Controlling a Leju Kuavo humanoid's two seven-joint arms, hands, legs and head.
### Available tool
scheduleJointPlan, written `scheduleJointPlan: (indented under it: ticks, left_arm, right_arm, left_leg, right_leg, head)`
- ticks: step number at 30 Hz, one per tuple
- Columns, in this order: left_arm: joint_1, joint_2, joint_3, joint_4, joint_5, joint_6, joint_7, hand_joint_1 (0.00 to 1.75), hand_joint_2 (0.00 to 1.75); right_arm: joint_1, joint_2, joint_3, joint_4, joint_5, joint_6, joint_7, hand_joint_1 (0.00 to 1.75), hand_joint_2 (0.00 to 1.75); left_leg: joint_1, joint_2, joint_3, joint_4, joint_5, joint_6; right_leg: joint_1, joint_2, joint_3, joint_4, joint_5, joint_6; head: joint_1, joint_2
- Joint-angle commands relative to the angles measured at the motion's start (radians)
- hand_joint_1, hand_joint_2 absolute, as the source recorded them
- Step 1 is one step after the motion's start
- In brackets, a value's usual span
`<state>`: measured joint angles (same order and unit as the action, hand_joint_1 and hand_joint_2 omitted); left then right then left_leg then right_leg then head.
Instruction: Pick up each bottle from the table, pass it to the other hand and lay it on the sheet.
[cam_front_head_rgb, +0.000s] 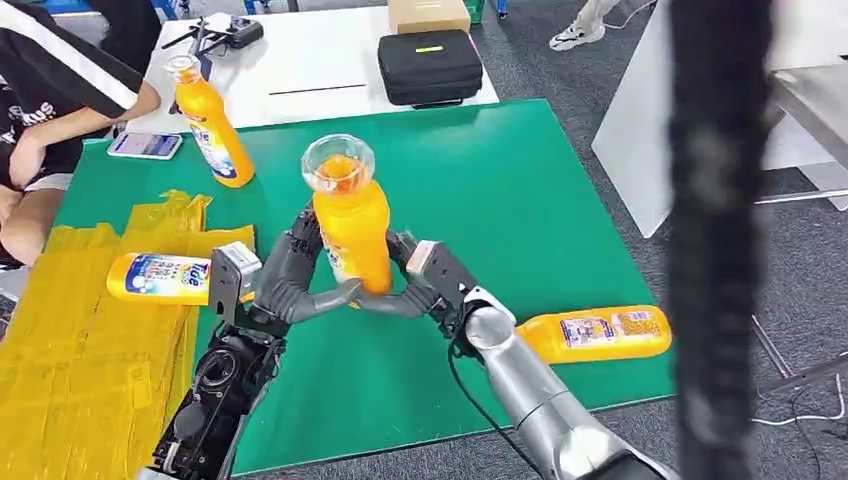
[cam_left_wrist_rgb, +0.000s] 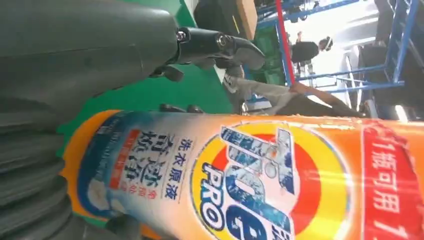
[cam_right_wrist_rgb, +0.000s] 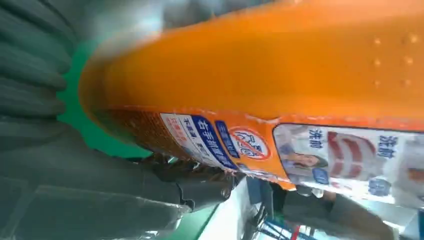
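Silver right arm (cam_front_head_rgb: 540, 400) trailing a black cable, dark grey-fingered left hand (cam_front_head_rgb: 285, 285), ribbed grey covers.

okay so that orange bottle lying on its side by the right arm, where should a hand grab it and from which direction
Grip the lying bottle around its labelled mid-body, coming down from above with fingers across its width. It lies flat on the green mat behind the right arm, neck hidden, so the round middle is the broadest exposed part, and the top side is free.
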<state>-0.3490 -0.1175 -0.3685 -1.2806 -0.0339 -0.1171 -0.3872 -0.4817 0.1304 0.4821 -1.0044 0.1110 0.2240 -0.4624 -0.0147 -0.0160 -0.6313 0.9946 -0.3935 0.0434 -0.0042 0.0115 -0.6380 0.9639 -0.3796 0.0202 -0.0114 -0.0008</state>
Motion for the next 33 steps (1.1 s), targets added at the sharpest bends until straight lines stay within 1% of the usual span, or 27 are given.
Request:
scheduleJointPlan:
  ticks: [1, 2, 5, 7, 8, 9, 10, 11, 12, 13, 16, 17, 19, 20, 21, 22, 24, 25, 27, 28, 30, 31, 32, 33]
  left_arm:
    - [-0.032, 0.006, 0.020, 0.053, 0.011, 0.029, -0.002, 0.00, 1.75]
    - [-0.031, 0.007, 0.020, 0.052, 0.012, 0.029, -0.003, 0.00, 1.75]
    - [-0.031, 0.007, 0.020, 0.052, 0.012, 0.029, -0.003, 0.00, 1.75]
    - [-0.029, 0.005, 0.019, 0.048, 0.020, 0.025, -0.004, 0.00, 1.75]
    - [-0.027, 0.005, 0.014, 0.043, 0.028, 0.017, -0.005, 0.00, 1.75]
    - [-0.026, 0.007, 0.012, 0.038, 0.033, 0.012, -0.005, 0.00, 1.75]
    - [-0.023, 0.007, 0.006, 0.027, 0.039, 0.005, -0.005, 0.00, 1.75]
    - [-0.023, 0.007, 0.006, 0.027, 0.039, 0.005, -0.005, 0.00, 1.75]
    - [-0.023, 0.005, 0.004, 0.024, 0.039, 0.006, -0.006, 0.00, 1.75]
    - [-0.023, 0.005, 0.004, 0.024, 0.039, 0.006, -0.006, 0.00, 1.75]
    - [-0.023, 0.005, 0.004, 0.024, 0.039, 0.006, -0.006, 0.00, 1.75]
    - [-0.023, 0.005, 0.004, 0.024, 0.039, 0.006, -0.006, 0.00, 1.75]
    - [-0.023, 0.005, 0.004, 0.024, 0.039, 0.006, -0.006, 0.00, 1.75]
    - [-0.023, 0.005, 0.004, 0.024, 0.039, 0.006, -0.006, 0.00, 1.75]
    - [-0.023, 0.005, 0.004, 0.024, 0.039, 0.006, -0.006, 0.00, 1.75]
    - [-0.023, 0.008, -0.004, 0.019, 0.044, 0.000, -0.005, 0.00, 1.75]
    - [-0.027, 0.009, -0.014, 0.014, 0.047, -0.001, -0.004, 0.00, 1.75]
    - [-0.029, 0.009, -0.017, 0.014, 0.048, 0.000, -0.004, 0.00, 1.75]
    - [-0.037, 0.008, -0.023, 0.021, 0.056, 0.009, 0.002, 0.00, 1.75]
    - [-0.042, 0.008, -0.023, 0.028, 0.063, 0.014, 0.004, 0.00, 1.75]
    - [-0.048, 0.008, -0.024, 0.036, 0.074, 0.023, 0.002, 0.00, 1.75]
    - [-0.051, 0.007, -0.025, 0.036, 0.076, 0.026, 0.001, 0.00, 1.75]
    - [-0.054, 0.007, -0.028, 0.037, 0.082, 0.030, 0.000, 0.00, 1.75]
    - [-0.056, 0.006, -0.029, 0.035, 0.085, 0.033, -0.001, 0.00, 1.75]
  right_arm:
    - [-0.086, 0.010, 0.144, 0.180, 0.009, -0.024, -0.008, 1.75, 1.75]
    - [-0.088, 0.011, 0.145, 0.185, 0.008, -0.024, -0.009, 1.75, 1.75]
    - [-0.088, 0.011, 0.145, 0.185, 0.008, -0.024, -0.009, 1.75, 1.75]
    - [-0.095, 0.018, 0.151, 0.207, 0.009, -0.031, -0.009, 1.75, 1.75]
    - [-0.098, 0.021, 0.160, 0.216, 0.015, -0.040, -0.012, 1.75, 1.75]
    - [-0.098, 0.022, 0.167, 0.218, 0.022, -0.047, -0.014, 1.75, 1.75]
    - [-0.097, 0.026, 0.176, 0.220, 0.033, -0.058, -0.016, 1.75, 1.75]
    - [-0.097, 0.026, 0.176, 0.220, 0.033, -0.058, -0.016, 1.75, 1.75]
    - [-0.094, 0.028, 0.179, 0.220, 0.035, -0.061, -0.016, 1.75, 1.75]
    - [-0.094, 0.028, 0.179, 0.220, 0.035, -0.061, -0.016, 1.75, 1.75]
    - [-0.094, 0.028, 0.179, 0.220, 0.035, -0.061, -0.016, 1.75, 1.75]
    - [-0.094, 0.028, 0.179, 0.220, 0.035, -0.061, -0.016, 1.75, 1.75]
    - [-0.094, 0.028, 0.179, 0.220, 0.035, -0.061, -0.016, 1.75, 1.75]
    - [-0.094, 0.028, 0.179, 0.220, 0.035, -0.061, -0.016, 1.75, 1.75]
    - [-0.094, 0.028, 0.179, 0.220, 0.035, -0.061, -0.016, 1.75, 1.75]
    - [-0.094, 0.028, 0.182, 0.220, 0.036, -0.067, -0.016, 1.75, 1.75]
    - [-0.090, 0.030, 0.192, 0.222, 0.038, -0.074, -0.015, 1.75, 1.75]
    - [-0.089, 0.031, 0.196, 0.223, 0.040, -0.078, -0.014, 1.75, 1.75]
    - [-0.084, 0.029, 0.207, 0.225, 0.044, -0.089, -0.011, 1.75, 1.75]
    - [-0.081, 0.027, 0.213, 0.226, 0.049, -0.096, -0.008, 1.75, 1.75]
    - [-0.076, 0.024, 0.220, 0.228, 0.054, -0.107, -0.005, 1.75, 1.75]
    - [-0.071, 0.023, 0.221, 0.228, 0.054, -0.109, -0.004, 1.75, 1.75]
    - [-0.067, 0.021, 0.223, 0.225, 0.057, -0.115, -0.001, 1.75, 1.75]
    - [-0.062, 0.020, 0.223, 0.223, 0.061, -0.119, 0.000, 1.75, 1.75]
  left_leg:
    - [0.000, 0.002, 0.004, -0.001, -0.002, -0.002]
    - [0.001, 0.003, 0.007, 0.000, -0.004, -0.003]
    - [0.001, 0.001, 0.004, 0.000, -0.002, -0.002]
    - [0.001, 0.001, 0.006, 0.000, -0.003, -0.003]
    - [0.001, 0.001, 0.004, 0.000, -0.002, -0.002]
    - [0.001, 0.002, 0.007, 0.001, -0.004, -0.003]
    - [0.001, 0.002, 0.006, 0.000, -0.003, -0.003]
    - [0.001, 0.003, 0.009, 0.001, -0.005, -0.005]
    - [0.001, 0.001, 0.004, 0.000, -0.002, -0.003]
    - [0.001, 0.002, 0.007, 0.001, -0.004, -0.004]
    - [0.001, 0.001, 0.003, 0.000, -0.002, -0.002]
    - [0.001, 0.001, 0.006, 0.001, -0.003, -0.003]
    - [0.001, 0.001, 0.002, 0.000, -0.001, -0.002]
    - [0.001, 0.002, 0.005, 0.001, -0.003, -0.003]
    - [0.001, 0.001, 0.004, 0.000, -0.002, -0.002]
    - [0.001, 0.001, 0.007, 0.001, -0.004, -0.004]
    - [0.000, 0.001, 0.004, 0.000, -0.002, -0.002]
    - [0.001, 0.001, 0.007, 0.001, -0.004, -0.004]
    - [0.001, 0.001, 0.003, 0.000, -0.002, -0.003]
    - [0.001, 0.000, 0.006, 0.001, -0.003, -0.004]
    - [0.001, 0.000, 0.002, 0.000, -0.001, -0.002]
    - [0.001, 0.000, 0.006, 0.001, -0.003, -0.004]
    - [0.001, -0.001, 0.005, 0.000, -0.002, -0.003]
    - [0.001, -0.001, 0.007, 0.001, -0.004, -0.004]
  right_leg:
    - [0.000, 0.001, 0.003, -0.001, -0.001, 0.000]
    - [0.001, 0.001, 0.007, 0.000, -0.003, 0.000]
    - [0.001, 0.000, 0.004, 0.000, -0.002, 0.000]
    - [0.001, 0.000, 0.006, 0.000, -0.003, 0.000]
    - [0.001, 0.000, 0.004, 0.000, -0.001, 0.000]
    - [0.001, 0.000, 0.007, 0.000, -0.003, -0.001]
    - [0.001, 0.001, 0.005, 0.000, -0.002, 0.000]
    - [0.001, 0.001, 0.009, 0.001, -0.004, -0.001]
    - [0.001, 0.000, 0.004, 0.000, -0.001, 0.000]
    - [0.001, 0.000, 0.007, 0.001, -0.003, -0.001]
    - [0.001, -0.001, 0.003, 0.000, -0.001, 0.000]
    - [0.001, -0.001, 0.006, 0.001, -0.003, 0.000]
    - [0.001, 0.000, 0.002, 0.000, -0.001, 0.000]
    - [0.001, 0.000, 0.005, 0.000, -0.003, 0.000]
    - [0.001, -0.001, 0.004, 0.000, -0.002, 0.000]
    - [0.001, -0.001, 0.007, 0.001, -0.004, 0.000]
    - [0.001, -0.001, 0.004, 0.000, -0.002, 0.000]
    - [0.001, -0.001, 0.007, 0.001, -0.004, 0.000]
    - [0.001, -0.001, 0.004, 0.000, -0.002, 0.000]
    - [0.001, -0.002, 0.006, 0.001, -0.003, -0.001]
    - [0.001, -0.002, 0.003, 0.000, -0.001, 0.000]
    - [0.001, -0.002, 0.006, 0.001, -0.003, -0.001]
    - [0.001, -0.002, 0.005, 0.000, -0.003, 0.000]
    - [0.002, -0.003, 0.007, 0.001, -0.004, -0.001]
  head:
    - [0.000, 0.000]
    - [0.000, 0.000]
    - [0.000, 0.000]
    - [0.000, 0.000]
    - [0.000, 0.000]
    - [0.000, 0.000]
    - [0.000, 0.000]
    - [0.000, 0.000]
    - [0.000, 0.000]
    - [0.000, 0.000]
    - [0.000, 0.000]
    - [0.000, 0.000]
    - [0.000, 0.000]
    - [0.000, 0.000]
    - [0.000, 0.000]
    - [0.000, 0.000]
    - [0.000, 0.000]
    - [0.000, 0.000]
    - [0.000, 0.000]
    - [0.000, 0.000]
    - [0.000, 0.000]
    - [0.000, 0.000]
    - [0.000, 0.000]
    - [0.000, 0.000]
